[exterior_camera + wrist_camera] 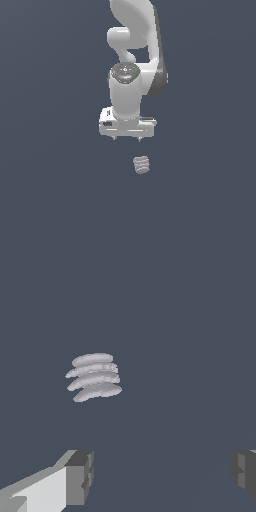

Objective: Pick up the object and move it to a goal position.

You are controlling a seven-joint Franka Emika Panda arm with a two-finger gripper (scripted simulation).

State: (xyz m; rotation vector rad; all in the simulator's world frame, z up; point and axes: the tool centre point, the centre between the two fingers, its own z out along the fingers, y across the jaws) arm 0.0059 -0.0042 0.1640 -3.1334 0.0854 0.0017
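My white jointed arm (134, 60) hangs over a plain dark blue-grey floor (50, 200). My gripper (127, 137) points down with fingers (80, 476) spread wide, holding nothing, ready to straddle its target. The small pale grey ribbed barrel-like object (141, 165) sits on the floor below, slightly toward the exterior view's right, untouched.

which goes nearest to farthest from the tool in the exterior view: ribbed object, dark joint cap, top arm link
1. ribbed object, just below the tool, toward the exterior view's right
2. dark joint cap, above the tool on the arm
3. top arm link, at the picture's upper edge
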